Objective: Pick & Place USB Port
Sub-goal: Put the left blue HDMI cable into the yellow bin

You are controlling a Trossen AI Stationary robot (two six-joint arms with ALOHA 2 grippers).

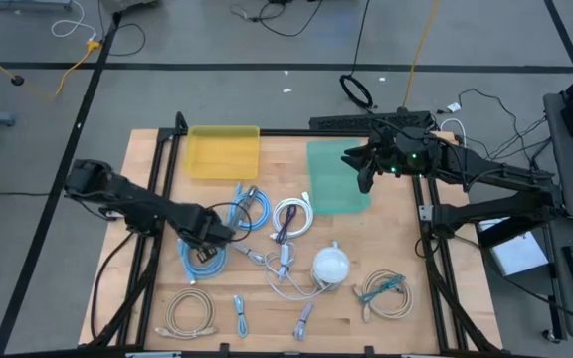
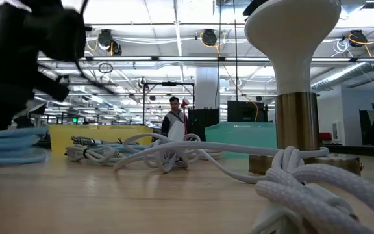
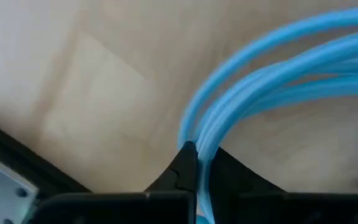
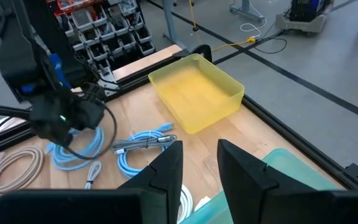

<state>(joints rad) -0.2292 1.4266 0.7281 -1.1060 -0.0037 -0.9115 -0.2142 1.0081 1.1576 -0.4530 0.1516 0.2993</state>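
Observation:
Several coiled cables lie on the wooden table. My left gripper point(image 1: 217, 233) is low over the left-middle of the table, shut on a light-blue coiled cable point(image 1: 203, 257) whose loops point(image 2: 8, 146) lie on the wood. A second blue cable point(image 1: 252, 209) with a grey one lies just beyond it. My right gripper point(image 1: 364, 177) hovers open above the green tray point(image 1: 331, 189) at the far right and touches nothing; in the right wrist view its fingers point(image 4: 199, 165) stand apart. The yellow tray point(image 1: 224, 151) sits at the far edge. My left gripper point(image 3: 197, 163) pinches several strands of the light-blue cable's coil point(image 3: 205, 134) between its two fingers. The fingers lie across the strands, coming down close over the table. The loops point(image 3: 278, 68) run on away from the fingertips, close over the wood.
Near the front lie a beige coil point(image 1: 187, 313), a beige-and-teal coil point(image 1: 386, 293), white cables point(image 1: 291, 219), a white domed object point(image 1: 331, 266) on a brass stem point(image 2: 297, 130) and small USB plugs point(image 1: 239, 316). A black frame borders the table. A person point(image 2: 173, 120) stands far behind.

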